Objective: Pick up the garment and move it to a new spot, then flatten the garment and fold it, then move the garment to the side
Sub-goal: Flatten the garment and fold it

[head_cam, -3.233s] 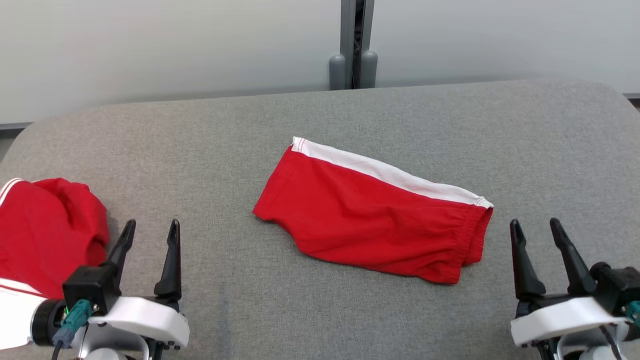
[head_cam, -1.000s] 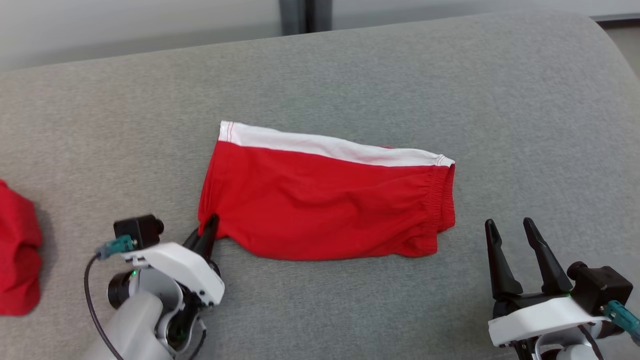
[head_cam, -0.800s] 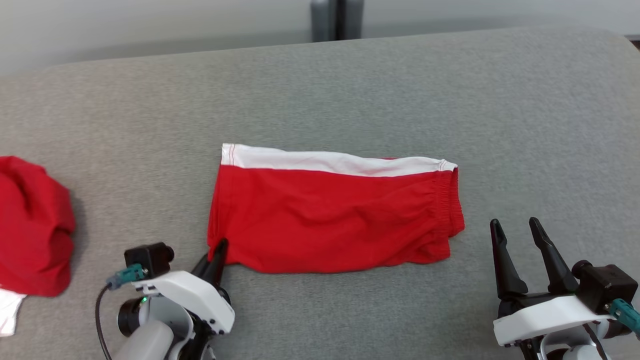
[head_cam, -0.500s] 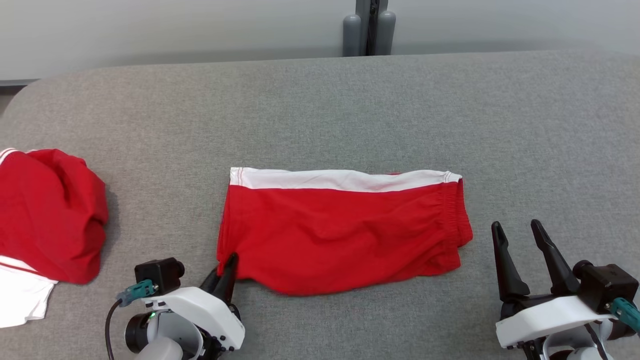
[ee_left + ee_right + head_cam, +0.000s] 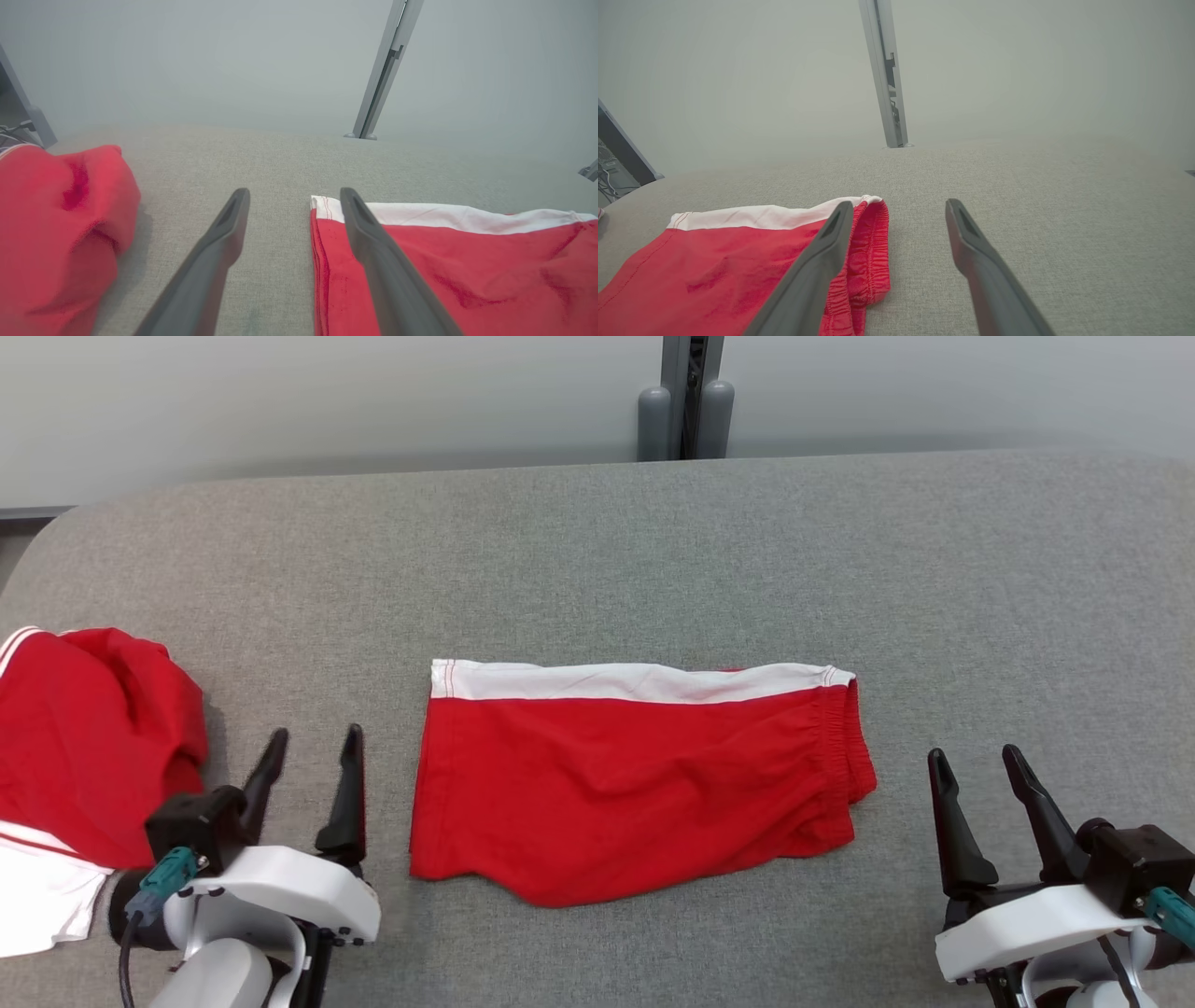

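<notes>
At seven o'clock the left gripper stands with fingers spread wide, holding nothing; at five o'clock the right gripper is equally wide and empty. Between them, dead centre, the folded red garment lies flat on the grey table, its white band toward twelve. A crumpled red heap sits at nine, a grey post at twelve

The left end effector and the right end effector stand spread wide — empty, fingers forward.

Red, white-banded garment; grey table
</notes>
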Robot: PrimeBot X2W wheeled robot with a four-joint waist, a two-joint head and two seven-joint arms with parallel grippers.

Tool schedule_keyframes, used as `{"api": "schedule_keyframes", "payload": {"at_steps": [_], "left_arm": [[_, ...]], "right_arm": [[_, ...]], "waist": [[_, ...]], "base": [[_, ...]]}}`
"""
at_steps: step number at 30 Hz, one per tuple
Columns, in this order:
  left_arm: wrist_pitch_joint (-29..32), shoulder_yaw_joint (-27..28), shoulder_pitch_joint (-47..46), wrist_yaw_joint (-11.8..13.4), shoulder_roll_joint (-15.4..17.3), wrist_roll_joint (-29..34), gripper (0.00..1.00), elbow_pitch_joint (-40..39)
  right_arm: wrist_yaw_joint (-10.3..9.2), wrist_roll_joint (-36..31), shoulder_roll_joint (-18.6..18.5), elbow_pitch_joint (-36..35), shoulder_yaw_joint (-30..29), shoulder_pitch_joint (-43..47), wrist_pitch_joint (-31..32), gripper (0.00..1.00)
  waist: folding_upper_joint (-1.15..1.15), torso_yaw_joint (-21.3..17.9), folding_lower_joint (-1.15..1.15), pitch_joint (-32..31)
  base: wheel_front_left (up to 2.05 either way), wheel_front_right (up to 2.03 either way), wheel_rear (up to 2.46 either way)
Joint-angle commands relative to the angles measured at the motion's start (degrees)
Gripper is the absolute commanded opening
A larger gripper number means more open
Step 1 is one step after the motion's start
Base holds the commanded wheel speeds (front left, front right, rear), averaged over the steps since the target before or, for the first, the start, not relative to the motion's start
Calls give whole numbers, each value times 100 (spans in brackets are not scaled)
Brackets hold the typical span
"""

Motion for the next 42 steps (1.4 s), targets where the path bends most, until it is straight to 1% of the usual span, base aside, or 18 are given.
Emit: {"api": "schedule_keyframes", "payload": {"at_steps": [1, 4, 8, 14, 18, 23, 34, 38, 42], "left_arm": [[-78, 51, -62, 142, 156, 197, 100, -151], [-140, 73, 52, 322, 300, 417, 100, -362], [-185, 93, 296, 473, 405, 541, 100, -585], [-145, 47, 507, 570, 446, 540, 100, -818], [-97, 9, 501, 560, 445, 536, 100, -867], [-39, -104, 343, 463, 370, 520, 100, -821], [-104, -178, 196, 364, 151, 477, 100, -701], [-149, -159, 94, 317, 95, 474, 100, -645], [-191, -155, 50, 285, 46, 491, 100, -581]], "right_arm": [[1, -31, -27, 52, -43, -50, 8, 100], [1, -59, -38, 120, -64, -46, -10, 100], [1, -100, -51, 217, -58, 11, -9, 100], [1, -100, -60, 310, -84, 67, 22, 100], [1, -61, -93, 408, -67, 29, 74, 100], [1, 30, -189, 704, -53, -98, 99, 100], [1, 245, -432, 1902, 121, -794, 35, 100], [1, 331, -474, 2309, 291, -1050, 8, 100], [1, 558, -468, 2625, 466, -1210, 15, 100]], "waist": [[0, -5, 0, -39], [0, 0, 0, -115], [0, 5, 0, -212], [0, 83, 0, -281], [0, 142, 0, -284], [0, 345, 0, -206], [0, 871, 0, 290], [0, 993, 0, 459], [0, 1035, 0, 548]], "base": [[0, 0, 0], [0, 0, 0], [0, 0, 0], [0, 0, 0], [0, 0, 0], [0, 0, 0], [0, 0, 0], [0, 0, 0], [0, 0, 0]]}}
